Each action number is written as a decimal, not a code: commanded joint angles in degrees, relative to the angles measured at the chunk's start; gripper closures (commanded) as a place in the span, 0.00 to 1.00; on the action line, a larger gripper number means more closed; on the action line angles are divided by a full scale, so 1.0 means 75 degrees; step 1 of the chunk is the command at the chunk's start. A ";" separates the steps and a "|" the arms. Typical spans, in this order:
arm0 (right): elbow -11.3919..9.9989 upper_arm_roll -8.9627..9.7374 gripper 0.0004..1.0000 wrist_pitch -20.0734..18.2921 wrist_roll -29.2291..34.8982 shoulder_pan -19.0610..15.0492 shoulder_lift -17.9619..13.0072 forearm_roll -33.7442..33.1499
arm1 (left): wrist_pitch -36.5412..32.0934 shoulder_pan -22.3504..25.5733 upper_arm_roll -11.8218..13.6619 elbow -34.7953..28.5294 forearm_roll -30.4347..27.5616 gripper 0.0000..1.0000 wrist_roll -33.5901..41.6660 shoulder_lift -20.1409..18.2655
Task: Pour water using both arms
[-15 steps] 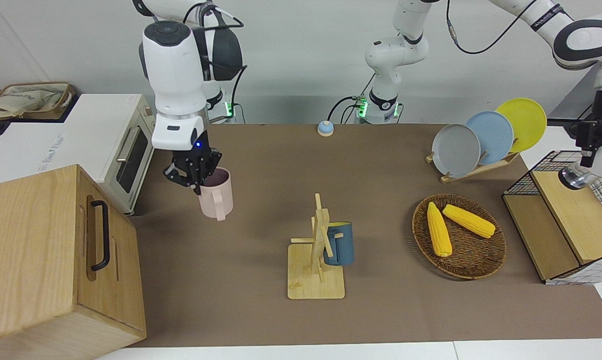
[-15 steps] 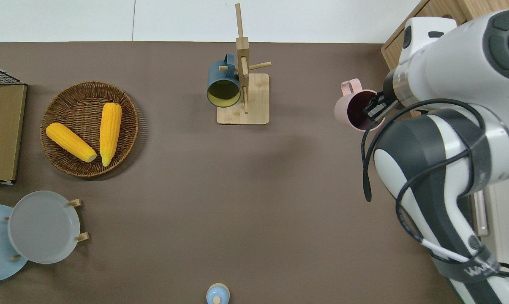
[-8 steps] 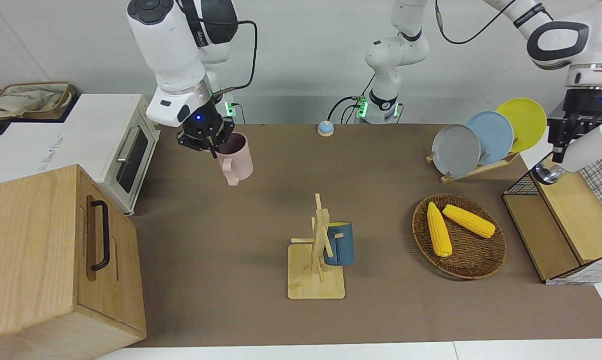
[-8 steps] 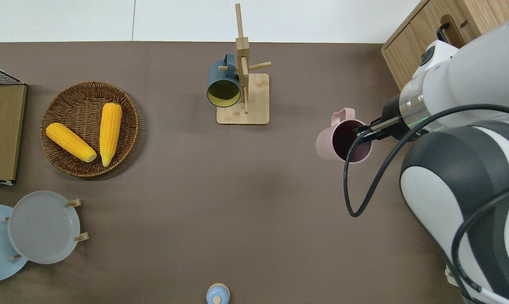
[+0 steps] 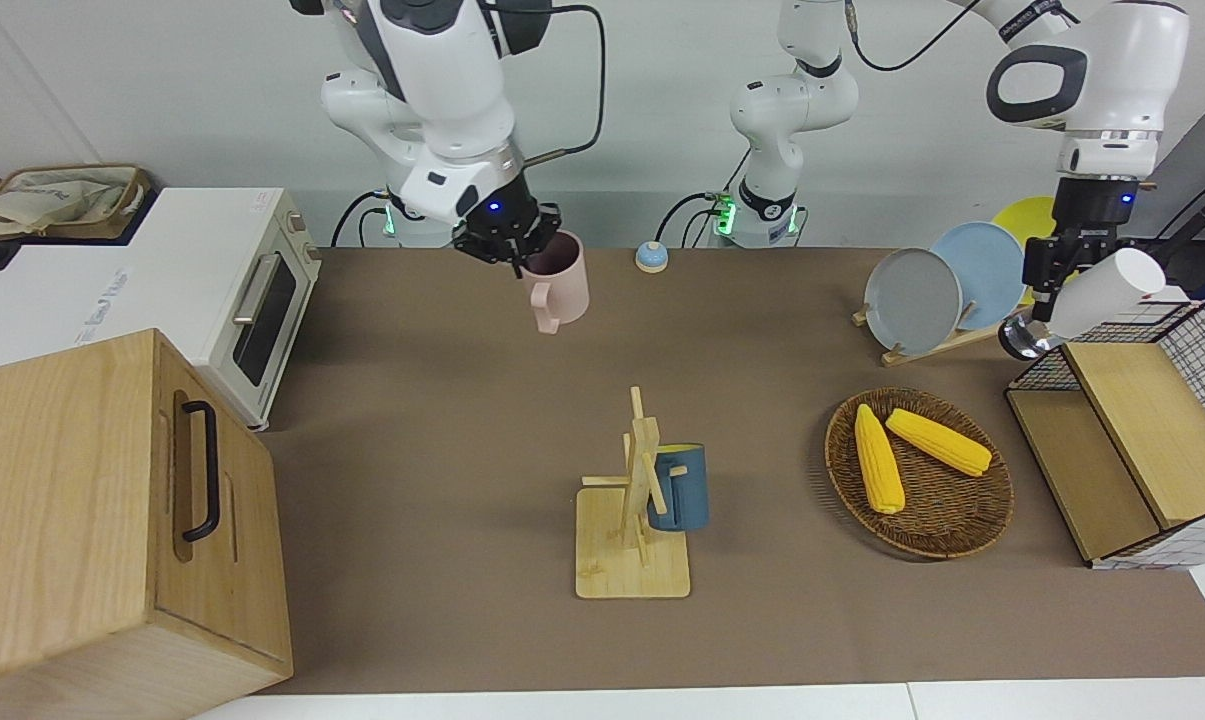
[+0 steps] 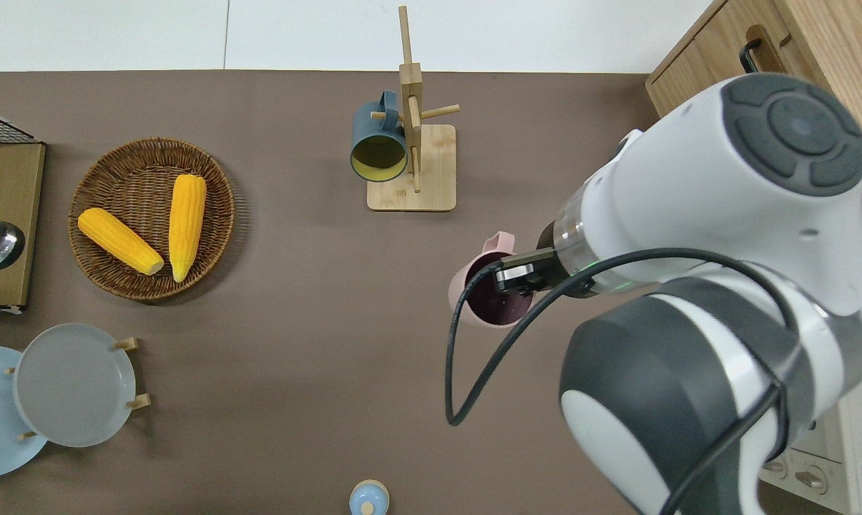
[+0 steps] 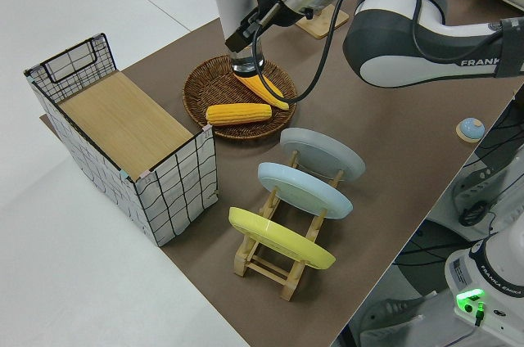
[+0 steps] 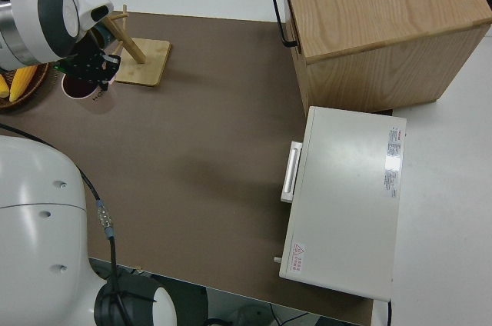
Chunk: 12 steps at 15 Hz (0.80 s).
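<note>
1. Two grippers are at work. Front view: the right gripper [image 5: 515,262], fingers clamped on the rim, holds a pink mug [image 5: 559,287] aloft; the left gripper [image 5: 1047,288] grips a white bottle [image 5: 1102,290] near the wire crate [image 5: 1122,440].
2. Overhead view: the pink mug hangs over the brown mat [image 6: 295,343], between the mug rack [image 6: 410,143] and the robots' edge.
3. Left side view: the white bottle is over the corn basket [image 7: 196,89].

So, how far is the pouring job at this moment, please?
Done: both vessels are picked up. The right gripper holds the pink mug by its rim, lifted above the table. The left gripper holds a white bottle with a silver end, tilted, near the wire basket. In hand: the two are carried, far apart. Left: bringing bottle and mug together and pouring; no water is visible yet.
</note>
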 commanded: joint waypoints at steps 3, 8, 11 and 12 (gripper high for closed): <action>-0.0357 0.0772 1.00 0.0106 0.1200 -0.0105 -0.0037 0.0266 | 0.0280 0.0020 -0.0768 -0.1083 0.0732 1.00 -0.1182 -0.1125; -0.0357 0.1113 1.00 0.0527 0.1399 -0.0047 0.0174 0.0534 | 0.0280 0.0032 -0.1260 -0.1786 0.0732 1.00 -0.1638 -0.1606; -0.0357 0.1416 1.00 0.1077 0.2101 0.0141 0.0431 0.0582 | 0.0280 0.0043 -0.1670 -0.1939 0.0755 1.00 -0.2154 -0.1676; -0.0368 0.1580 1.00 0.1311 0.2416 0.0165 0.0560 0.0571 | 0.0280 0.0044 -0.1764 -0.1986 0.0883 1.00 -0.2307 -0.1700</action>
